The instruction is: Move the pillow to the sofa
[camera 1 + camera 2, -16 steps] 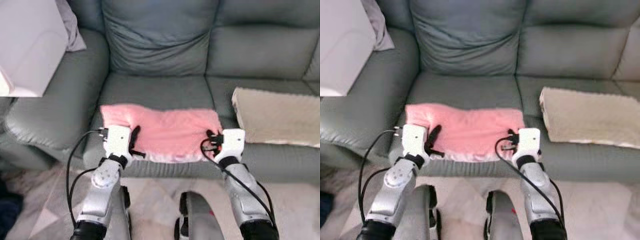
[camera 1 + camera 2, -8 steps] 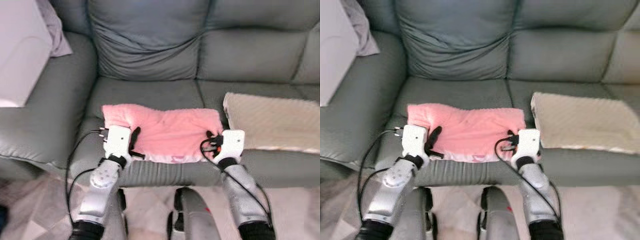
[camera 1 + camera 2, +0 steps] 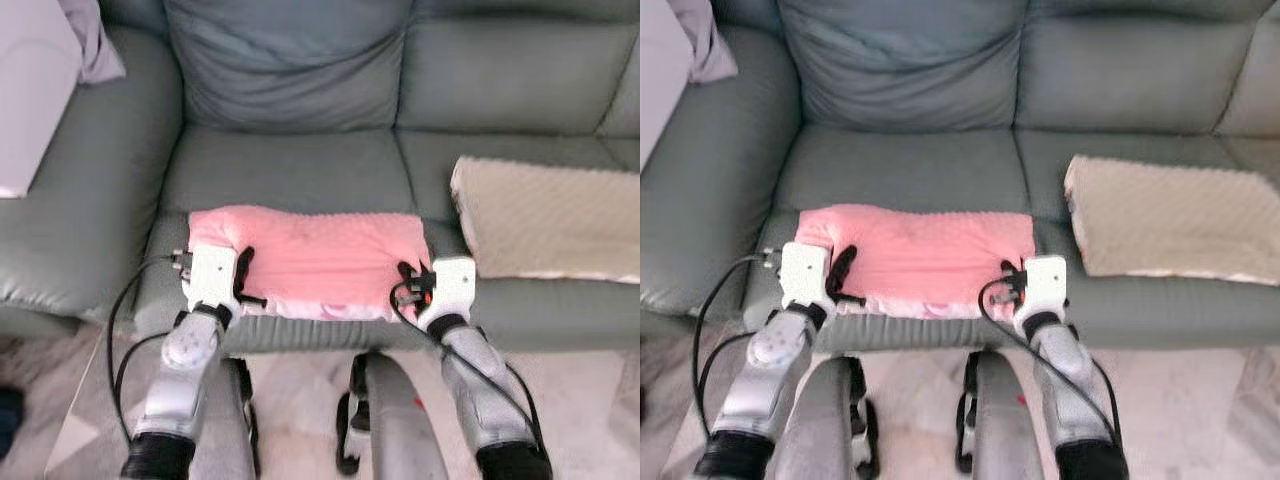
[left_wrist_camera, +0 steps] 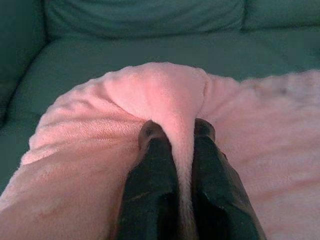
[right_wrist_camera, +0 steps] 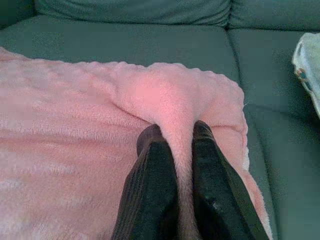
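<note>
A flat pink fluffy pillow [image 3: 315, 258] is held just above the front part of the grey-green sofa's left seat cushion [image 3: 290, 170]. My left gripper [image 3: 243, 272] holds its left front corner, and my right gripper [image 3: 411, 281] holds its right front corner. In the left wrist view a fold of pink pillow fabric [image 4: 182, 125] is pinched between the two black fingers [image 4: 152, 165]. The right wrist view shows the same pinch, pink plush [image 5: 177, 125] squeezed between the fingers [image 5: 155, 170].
A beige textured cushion [image 3: 550, 215] lies on the right seat. The sofa's left armrest [image 3: 80, 190] carries a grey cloth [image 3: 95, 40] and a white object [image 3: 30, 90]. Pale tiled floor [image 3: 300, 385] runs in front of the sofa, between my legs.
The camera has shifted, so the sofa sits slightly higher in view. Both grippers keep their grip on the pillow, which now appears slightly farther from the backrest.
</note>
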`<state>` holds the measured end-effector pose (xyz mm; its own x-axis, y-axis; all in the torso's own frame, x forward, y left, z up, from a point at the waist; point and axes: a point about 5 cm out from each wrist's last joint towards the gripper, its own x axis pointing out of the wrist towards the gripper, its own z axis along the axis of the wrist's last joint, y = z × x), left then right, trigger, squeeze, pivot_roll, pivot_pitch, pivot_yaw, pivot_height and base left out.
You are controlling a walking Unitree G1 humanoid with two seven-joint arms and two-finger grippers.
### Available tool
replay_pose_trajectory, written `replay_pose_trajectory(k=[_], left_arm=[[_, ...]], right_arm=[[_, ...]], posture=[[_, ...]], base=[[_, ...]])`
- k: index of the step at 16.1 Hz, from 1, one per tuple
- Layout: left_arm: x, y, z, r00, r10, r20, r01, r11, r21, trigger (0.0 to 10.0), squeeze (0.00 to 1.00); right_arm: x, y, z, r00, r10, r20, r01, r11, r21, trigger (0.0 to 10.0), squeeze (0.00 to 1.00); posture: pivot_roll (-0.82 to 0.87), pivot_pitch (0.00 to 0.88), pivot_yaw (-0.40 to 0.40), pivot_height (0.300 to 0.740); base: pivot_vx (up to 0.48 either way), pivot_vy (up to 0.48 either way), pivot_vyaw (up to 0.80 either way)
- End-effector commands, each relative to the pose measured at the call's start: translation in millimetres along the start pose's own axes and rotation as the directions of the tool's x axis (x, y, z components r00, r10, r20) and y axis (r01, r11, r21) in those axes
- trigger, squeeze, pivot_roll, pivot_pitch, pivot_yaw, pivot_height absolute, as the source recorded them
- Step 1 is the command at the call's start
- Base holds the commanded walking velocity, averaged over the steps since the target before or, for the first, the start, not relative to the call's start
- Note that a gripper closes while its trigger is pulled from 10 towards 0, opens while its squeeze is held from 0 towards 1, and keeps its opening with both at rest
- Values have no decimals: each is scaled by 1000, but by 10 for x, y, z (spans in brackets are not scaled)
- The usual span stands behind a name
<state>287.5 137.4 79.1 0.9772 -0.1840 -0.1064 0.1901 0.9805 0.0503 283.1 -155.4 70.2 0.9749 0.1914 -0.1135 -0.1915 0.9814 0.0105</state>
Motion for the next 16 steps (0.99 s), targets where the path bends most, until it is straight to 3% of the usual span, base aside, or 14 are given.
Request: replay_pose_trajectory(k=[1, 2, 5, 8, 13, 16], left_arm=[[32, 58, -21, 999, 33, -11, -33, 999, 18, 10000, 0], [87, 89, -6, 999, 45, -15, -44, 999, 28, 10000, 0], [287, 239, 72, 990, 142, -19, -141, 990, 20, 10000, 0], [438, 366, 190, 972, 235, 4, -235, 972, 30, 10000, 0], [424, 700, 284, 912, 405, 62, -410, 905, 115, 10000, 0], [411, 700, 246, 904, 422, 67, -427, 896, 125, 10000, 0]], right_arm=[[9, -135, 20, 1000, 1, -9, -1, 999, -39, 10000, 0], [74, -173, 80, 999, 37, -4, -37, 996, -79, 10000, 0], [311, -427, 287, 1000, 9, 0, -9, 995, -98, 10000, 0], [476, -514, 377, 1000, 27, -12, -28, 994, -107, 10000, 0], [653, -578, 625, 999, 1, 47, 5, 990, -140, 10000, 0], [668, -618, 644, 998, -13, 65, 23, 988, -154, 10000, 0]], posture=[[-13, 355, -38, 631], [-15, 370, -36, 631], [-15, 399, -43, 631], [-20, 411, -44, 631], [-3, 418, -29, 631], [-4, 423, -28, 631]], base=[[0, 0, 0], [0, 0, 0], [0, 0, 0], [0, 0, 0], [0, 0, 0], [0, 0, 0]])
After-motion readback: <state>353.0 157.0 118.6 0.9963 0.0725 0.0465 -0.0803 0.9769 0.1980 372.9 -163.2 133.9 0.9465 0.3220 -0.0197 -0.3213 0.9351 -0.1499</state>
